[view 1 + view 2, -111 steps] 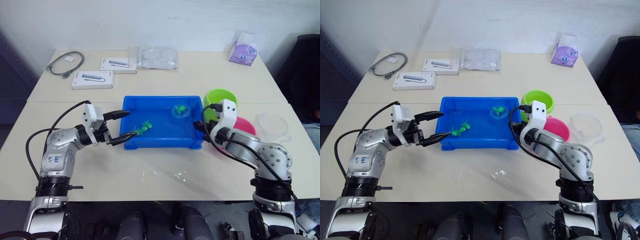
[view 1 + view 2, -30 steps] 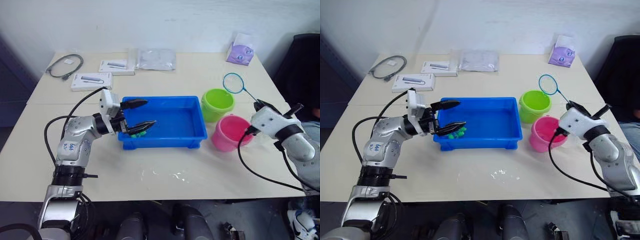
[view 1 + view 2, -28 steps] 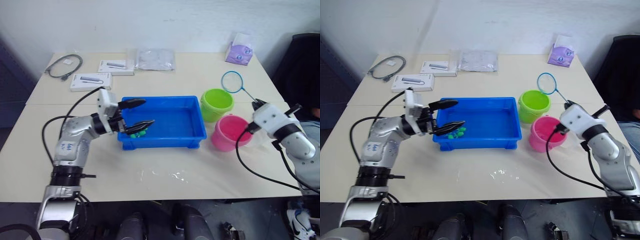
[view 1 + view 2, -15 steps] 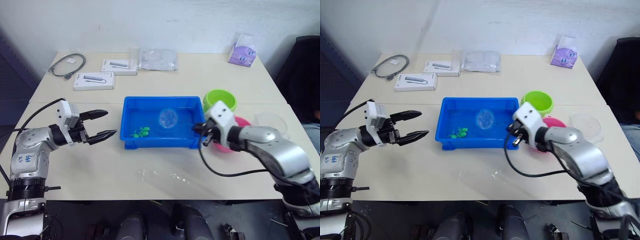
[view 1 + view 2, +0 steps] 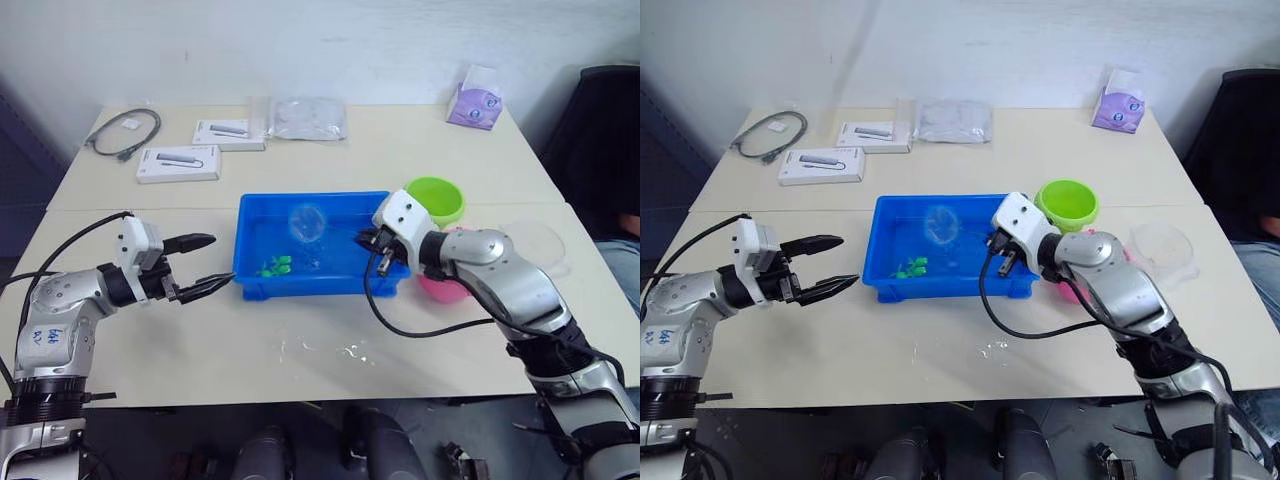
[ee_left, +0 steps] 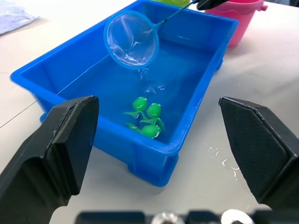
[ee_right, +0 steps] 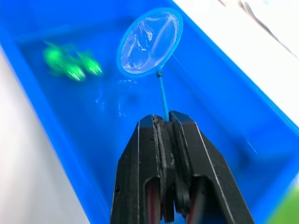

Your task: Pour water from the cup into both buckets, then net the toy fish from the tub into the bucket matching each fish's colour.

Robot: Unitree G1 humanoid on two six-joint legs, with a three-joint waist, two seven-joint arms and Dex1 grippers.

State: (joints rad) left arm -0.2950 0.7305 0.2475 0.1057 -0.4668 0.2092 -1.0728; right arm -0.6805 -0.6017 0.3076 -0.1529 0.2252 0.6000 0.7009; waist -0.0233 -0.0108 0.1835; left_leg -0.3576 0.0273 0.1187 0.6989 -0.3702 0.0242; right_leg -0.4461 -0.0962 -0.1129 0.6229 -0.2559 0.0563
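Netting stage, by the look of it. Right gripper (image 7: pixel 164 122) clamped tight on the thin handle of the net (image 6: pixel 131 39), reaching in over the near right corner of the blue tub (image 5: pixel 250 205). Hoop held tilted above the water near the tub's middle, mesh empty and apparently dripping, probably poised for a fresh scoop. Cluster of green toy fish (image 6: pixel 145 116) lying in the tub's near left part, apart from the hoop, so likely the next target. No pink fish to be made out in the tub.

Left gripper (image 5: pixel 197 265) spread wide and empty, parked over the surface just left of the tub, pointing at it; seemingly kept clear of the net's path while standing ready to steady the tub.

Lime green bucket (image 5: pixel 436 198) just right of the tub's far right corner, pink bucket (image 5: pixel 446 290) right of the tub behind the right arm, both near for short carries. Clear measuring cup (image 5: pixel 1166 245) farther right of the tub, set aside.
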